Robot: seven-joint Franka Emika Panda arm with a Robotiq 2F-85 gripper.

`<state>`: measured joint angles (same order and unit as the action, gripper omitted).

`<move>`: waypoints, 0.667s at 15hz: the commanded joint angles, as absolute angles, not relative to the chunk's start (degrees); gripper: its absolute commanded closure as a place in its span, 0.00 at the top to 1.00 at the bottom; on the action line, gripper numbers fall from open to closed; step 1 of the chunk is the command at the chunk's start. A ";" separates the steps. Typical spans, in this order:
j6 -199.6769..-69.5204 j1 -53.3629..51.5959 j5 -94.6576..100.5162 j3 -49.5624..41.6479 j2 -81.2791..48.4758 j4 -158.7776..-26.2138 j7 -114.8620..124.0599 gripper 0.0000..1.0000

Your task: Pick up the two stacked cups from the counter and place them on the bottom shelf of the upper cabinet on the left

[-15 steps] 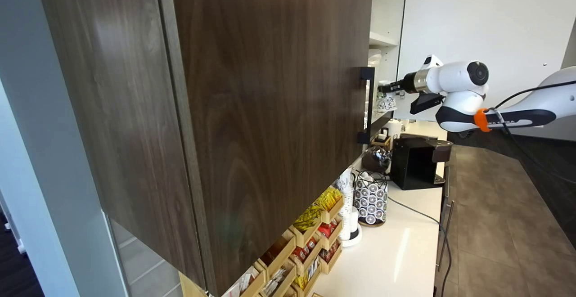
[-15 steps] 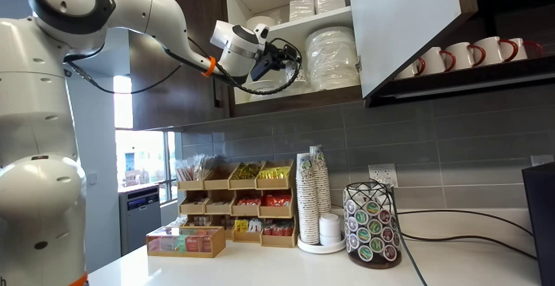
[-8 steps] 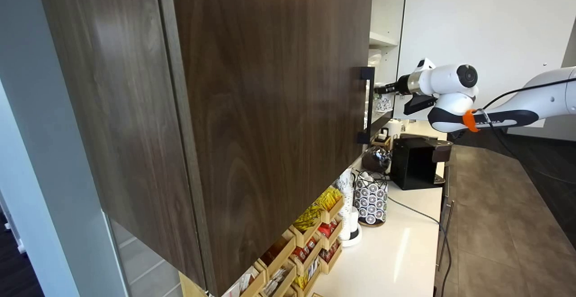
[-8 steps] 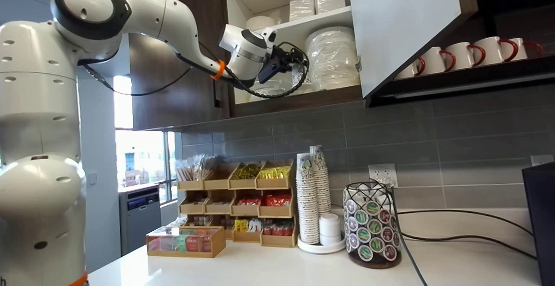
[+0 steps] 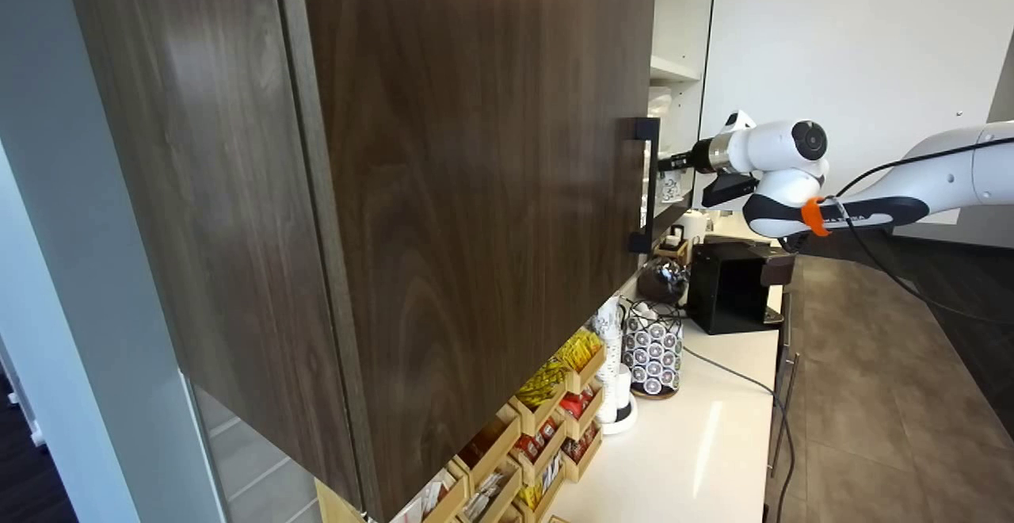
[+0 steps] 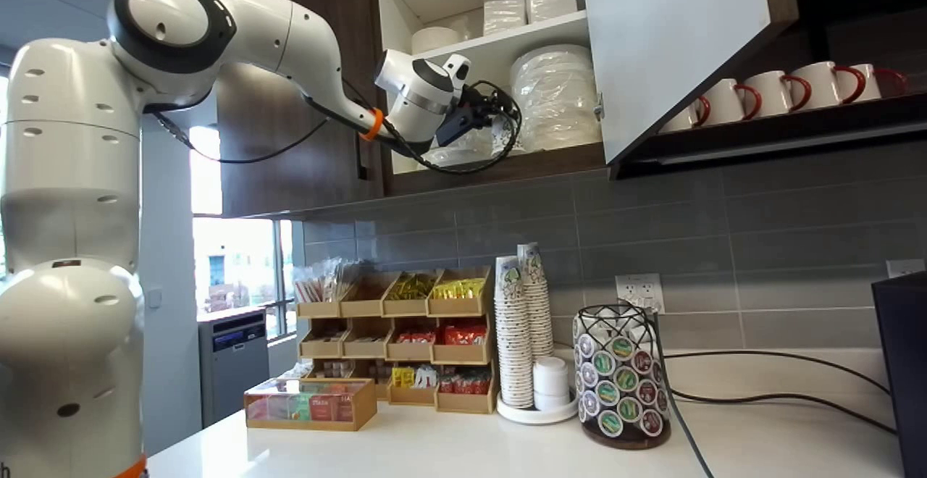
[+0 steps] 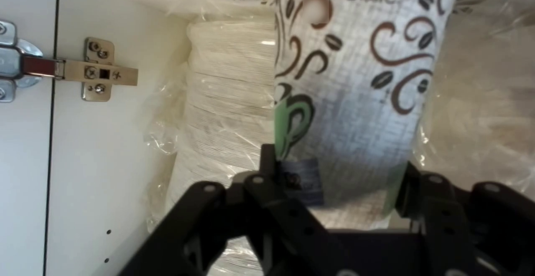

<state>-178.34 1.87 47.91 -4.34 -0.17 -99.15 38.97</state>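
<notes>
My gripper [image 7: 340, 182] is shut on the stacked cups [image 7: 355, 79], white with brown swirls and green marks. Its fingers [image 7: 268, 159] press both sides near the narrow end; the wide end points away. I cannot tell how many cups are nested. In both exterior views the gripper [image 5: 673, 162] [image 6: 500, 107] and the cups [image 5: 671, 188] [image 6: 501, 134] are inside the opening of the upper cabinet [image 5: 491, 190] [image 6: 304, 123], above the bottom shelf [image 6: 500, 168]. Whether the cups touch the shelf cannot be told. The white counter [image 6: 434, 453] lies below.
Wrapped plates [image 6: 554, 98] [image 7: 225, 100] stand beside the cups toward the open white door [image 6: 673, 51]. A clear wrapped stack [image 6: 456, 151] [image 7: 480, 100] is on the cups' other side. A shelf [image 6: 521, 32] lies above. A metal hinge [image 7: 100, 69] sits on the side wall.
The arm has moved farther into the cabinet and slightly down, carrying the cups. They shift right in one exterior view's picture and left in the other's. The grip looks the same.
</notes>
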 commanded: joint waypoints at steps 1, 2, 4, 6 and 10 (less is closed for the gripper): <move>-180.33 2.05 47.38 -4.50 -2.65 -96.14 39.47 0.38; -180.35 1.97 46.93 -4.35 -2.81 -96.13 38.72 0.38; -180.27 2.02 46.42 -4.27 -2.94 -96.18 38.61 0.88; -180.24 2.10 46.30 -4.29 -2.91 -96.30 38.75 0.95; -179.70 2.11 46.93 -4.40 -1.94 -96.49 38.99 1.00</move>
<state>-178.57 1.91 47.79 -4.33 -2.13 -96.64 39.04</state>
